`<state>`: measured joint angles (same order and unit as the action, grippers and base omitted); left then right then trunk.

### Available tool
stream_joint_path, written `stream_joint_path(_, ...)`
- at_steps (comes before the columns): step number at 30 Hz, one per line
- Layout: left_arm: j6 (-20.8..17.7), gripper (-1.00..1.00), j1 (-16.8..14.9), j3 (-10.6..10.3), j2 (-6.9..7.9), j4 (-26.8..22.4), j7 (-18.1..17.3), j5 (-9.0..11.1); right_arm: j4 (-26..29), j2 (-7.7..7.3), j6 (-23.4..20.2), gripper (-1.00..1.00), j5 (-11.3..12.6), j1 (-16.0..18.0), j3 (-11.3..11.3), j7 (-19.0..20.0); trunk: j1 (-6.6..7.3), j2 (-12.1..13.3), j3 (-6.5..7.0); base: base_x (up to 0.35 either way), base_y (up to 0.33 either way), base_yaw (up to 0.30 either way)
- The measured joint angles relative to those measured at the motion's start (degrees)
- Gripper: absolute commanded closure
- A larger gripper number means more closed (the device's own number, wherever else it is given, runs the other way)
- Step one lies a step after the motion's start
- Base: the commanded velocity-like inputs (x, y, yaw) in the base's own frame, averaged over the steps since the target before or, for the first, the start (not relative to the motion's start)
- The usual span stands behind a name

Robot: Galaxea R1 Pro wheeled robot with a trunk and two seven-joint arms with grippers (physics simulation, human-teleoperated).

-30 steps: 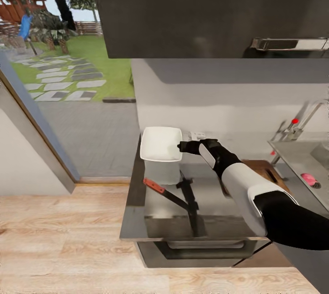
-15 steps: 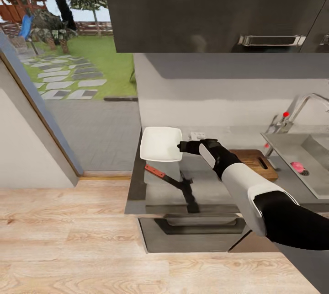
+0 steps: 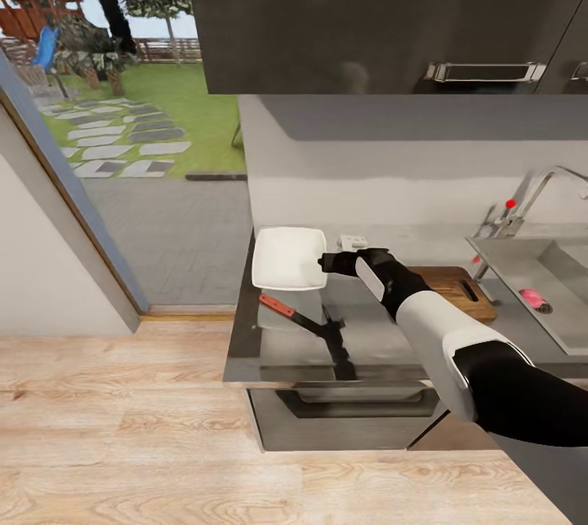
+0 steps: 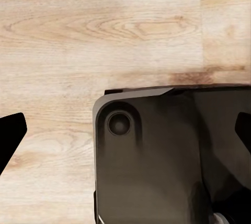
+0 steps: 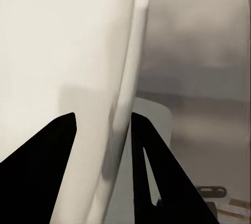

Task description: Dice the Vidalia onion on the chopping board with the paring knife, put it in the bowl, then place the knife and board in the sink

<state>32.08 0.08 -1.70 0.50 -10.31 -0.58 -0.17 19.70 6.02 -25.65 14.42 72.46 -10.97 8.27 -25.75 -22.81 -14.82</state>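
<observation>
My right gripper (image 3: 322, 264) is shut on the right rim of the white bowl (image 3: 287, 257), holding it just above the far left corner of the grey countertop (image 3: 376, 337). In the right wrist view the bowl (image 5: 68, 51) has its rim between the dark fingers (image 5: 47, 151). The paring knife (image 3: 278, 306) lies on the countertop in front of the bowl, red handle to the left. Partly hidden behind my right forearm is the chopping board (image 3: 457, 290). The pink Vidalia onion (image 3: 532, 297) rests in the sink (image 3: 523, 251) at the right. My left gripper (image 4: 128, 127) hangs open over the wooden floor.
Dark wall cabinets (image 3: 384, 11) hang over the counter. The chrome faucet (image 3: 531, 194) stands behind the sink. A glass door at the left looks onto a garden. Wooden floor (image 3: 122, 427) spreads in front of the counter, and my own dark base (image 4: 167, 161) sits below the left gripper.
The head view shifted between one second ago and half a second ago, bringing more of the sink into sight. Since then the bowl stays in my right gripper, barely moved.
</observation>
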Motion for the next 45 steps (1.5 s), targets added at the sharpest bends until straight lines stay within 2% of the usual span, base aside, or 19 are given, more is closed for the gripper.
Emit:
stream_joint_path(6,-0.09,-1.0,0.0,0.01,0.0,0.0,0.08,0.0,0.01,0.05,-0.04,1.0,-0.33,0.0,0.03,-0.02,0.02,-0.01,0.0,0.09,0.0,0.0)
stream_joint_path(27,-0.02,-1.0,0.0,0.06,0.0,0.0,0.15,0.0,0.01,0.09,-0.13,1.0,-0.42,0.0,0.03,0.05,0.01,0.0,0.0,0.248,0.0,0.0)
stream_joint_path(34,-0.02,-1.0,0.0,0.01,0.0,0.0,0.04,0.0,0.01,0.15,-0.13,1.0,-0.38,0.0,0.03,0.05,0.0,0.0,0.0,0.035,0.0,0.0)
stream_joint_path(45,-0.02,-1.0,0.0,0.0,0.0,0.0,0.0,0.0,0.01,0.18,-0.16,1.0,-0.39,0.0,0.0,0.05,0.0,0.0,0.0,-0.116,0.0,0.0)
